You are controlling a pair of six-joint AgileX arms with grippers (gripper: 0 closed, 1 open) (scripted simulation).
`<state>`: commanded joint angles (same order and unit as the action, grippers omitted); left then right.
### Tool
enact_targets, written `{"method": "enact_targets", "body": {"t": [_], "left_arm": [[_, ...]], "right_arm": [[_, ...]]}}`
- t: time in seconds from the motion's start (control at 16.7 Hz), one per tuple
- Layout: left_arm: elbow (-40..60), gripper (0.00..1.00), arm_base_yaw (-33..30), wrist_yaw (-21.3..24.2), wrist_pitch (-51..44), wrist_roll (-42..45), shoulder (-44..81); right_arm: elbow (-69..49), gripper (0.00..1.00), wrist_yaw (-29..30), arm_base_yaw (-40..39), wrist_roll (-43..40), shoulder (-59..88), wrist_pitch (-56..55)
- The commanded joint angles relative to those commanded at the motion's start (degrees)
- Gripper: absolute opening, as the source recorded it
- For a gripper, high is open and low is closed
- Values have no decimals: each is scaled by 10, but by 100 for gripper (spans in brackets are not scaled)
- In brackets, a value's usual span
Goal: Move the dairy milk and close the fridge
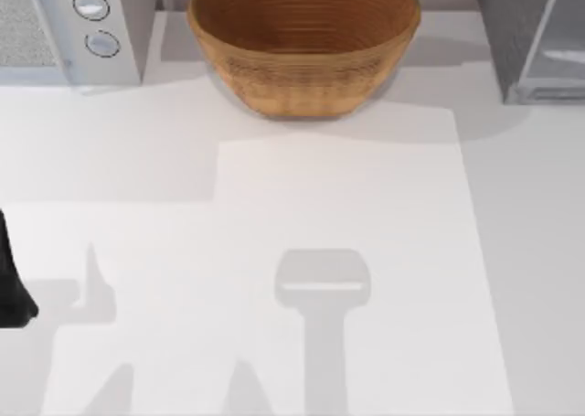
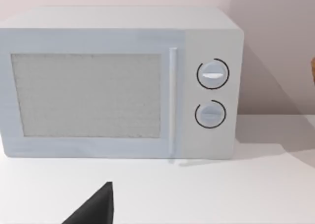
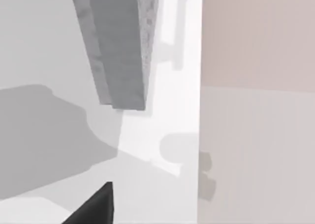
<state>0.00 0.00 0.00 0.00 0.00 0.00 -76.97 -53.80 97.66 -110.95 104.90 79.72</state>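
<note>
The fridge (image 1: 512, 41) stands at the table's far right corner, a grey speckled box with a pale translucent panel (image 1: 559, 50) on its right part. In the right wrist view a grey speckled side of the fridge (image 3: 123, 47) rises close ahead, next to the pinkish wall, with a black tip of my right gripper (image 3: 93, 209) low in that picture. The dairy milk is out of view. A black part of my left arm (image 1: 14, 283) sits at the table's left edge, and a black tip of my left gripper (image 2: 93, 209) faces the microwave (image 2: 118, 86).
A large wicker bowl (image 1: 303, 41) stands at the back middle. The light grey microwave (image 1: 73, 27) with two round knobs fills the back left corner. The white tabletop is brightly lit in the middle, crossed by arm shadows.
</note>
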Motion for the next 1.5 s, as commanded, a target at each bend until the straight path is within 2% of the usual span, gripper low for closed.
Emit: {"method": "enact_targets", "body": {"t": [0.24, 0.6, 0.9, 1.14, 1.5], "left_arm": [[0, 100, 0, 0, 0, 0, 0], [0, 100, 0, 0, 0, 0, 0], [0, 100, 0, 0, 0, 0, 0], [0, 100, 0, 0, 0, 0, 0], [0, 100, 0, 0, 0, 0, 0]], "right_arm": [[-15, 100, 12, -119, 150, 12, -123], [-17, 100, 50, -307, 452, 15, -370], [9, 100, 89, -411, 665, 5, -550], [24, 100, 105, -442, 738, 1, -621], [25, 100, 105, -440, 741, 2, -625]]}}
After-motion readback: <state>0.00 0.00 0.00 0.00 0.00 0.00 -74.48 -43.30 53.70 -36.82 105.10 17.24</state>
